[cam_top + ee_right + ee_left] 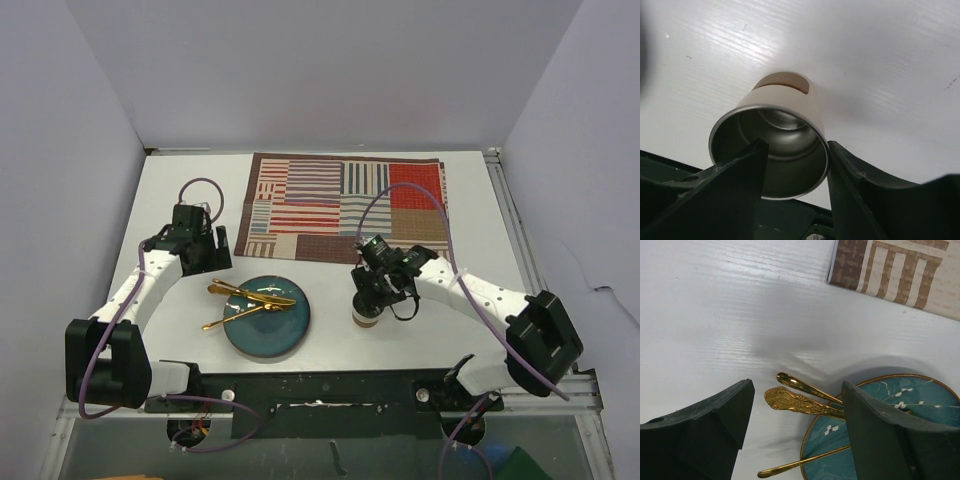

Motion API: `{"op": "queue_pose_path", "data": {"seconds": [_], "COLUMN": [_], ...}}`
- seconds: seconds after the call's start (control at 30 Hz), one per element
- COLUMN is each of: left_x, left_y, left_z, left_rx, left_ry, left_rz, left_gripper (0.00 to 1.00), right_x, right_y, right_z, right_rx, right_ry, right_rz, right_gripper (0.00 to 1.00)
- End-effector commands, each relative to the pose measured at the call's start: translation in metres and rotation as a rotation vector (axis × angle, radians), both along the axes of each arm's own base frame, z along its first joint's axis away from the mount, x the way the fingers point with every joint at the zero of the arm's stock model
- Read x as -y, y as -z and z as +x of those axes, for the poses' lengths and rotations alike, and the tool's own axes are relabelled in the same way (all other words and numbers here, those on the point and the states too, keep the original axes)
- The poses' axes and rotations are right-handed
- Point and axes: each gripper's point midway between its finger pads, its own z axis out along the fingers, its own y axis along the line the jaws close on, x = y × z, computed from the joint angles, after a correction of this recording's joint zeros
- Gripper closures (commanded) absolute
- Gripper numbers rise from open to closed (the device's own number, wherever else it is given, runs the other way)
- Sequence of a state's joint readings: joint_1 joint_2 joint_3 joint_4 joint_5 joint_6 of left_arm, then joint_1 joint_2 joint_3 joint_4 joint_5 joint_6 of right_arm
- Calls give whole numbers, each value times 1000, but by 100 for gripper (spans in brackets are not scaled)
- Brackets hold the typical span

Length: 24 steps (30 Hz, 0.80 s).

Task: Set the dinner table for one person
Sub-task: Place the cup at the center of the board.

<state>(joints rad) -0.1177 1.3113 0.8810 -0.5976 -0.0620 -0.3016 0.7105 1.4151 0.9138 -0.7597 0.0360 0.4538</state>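
Top view: cup (366,318) mostly buried under right claw (369,300), only a low sliver shows. Right wrist: cup's near rim hidden behind both fingers (725,190), contact unclear. Top-left corner blurred. Left wrist: plate (880,405) cut by frame edges and blocked by a left claw (797,387) finger. Gold cutlery (800,402) heads hidden behind it. Placemat (900,275) cropped at top.

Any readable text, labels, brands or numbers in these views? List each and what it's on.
None readable in any view.
The striped patchwork cloth placemat shows only stripes.
The round teal ceramic plate shows only white blossoms.
The gold metal cutlery shows only embossed ornament.
The steel cup with a beige outside and the white dinner table are blank.
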Motion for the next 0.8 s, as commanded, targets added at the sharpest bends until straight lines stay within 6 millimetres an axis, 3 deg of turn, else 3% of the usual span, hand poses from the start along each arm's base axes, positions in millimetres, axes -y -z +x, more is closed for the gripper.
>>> {"op": "queue_pose_path", "data": {"seconds": [0.0, 0.23, 0.37, 0.53, 0.77], "left_x": [1, 4, 9, 31, 94], "left_y": [-9, -8, -6, -7, -27], "left_z": [12, 12, 12, 10, -10], "left_rx": [54, 52, 49, 32, -39], "left_ry": [17, 23, 43, 108, 263], "left_rz": [-9, -19, -44, -122, -218], "left_gripper": [29, 29, 29, 29, 29], "right_x": [-14, -17, -21, -53, -73], "right_y": [-43, -105, -122, -132, -118], "right_z": [2, 8, 27, 51, 70], "right_rx": [119, 255, 295, 318, 300], "right_ry": [5, 10, -14, -87, -140], "right_rz": [79, 137, 90, 133, 109], "right_gripper": [50, 47, 46, 46, 45]}}
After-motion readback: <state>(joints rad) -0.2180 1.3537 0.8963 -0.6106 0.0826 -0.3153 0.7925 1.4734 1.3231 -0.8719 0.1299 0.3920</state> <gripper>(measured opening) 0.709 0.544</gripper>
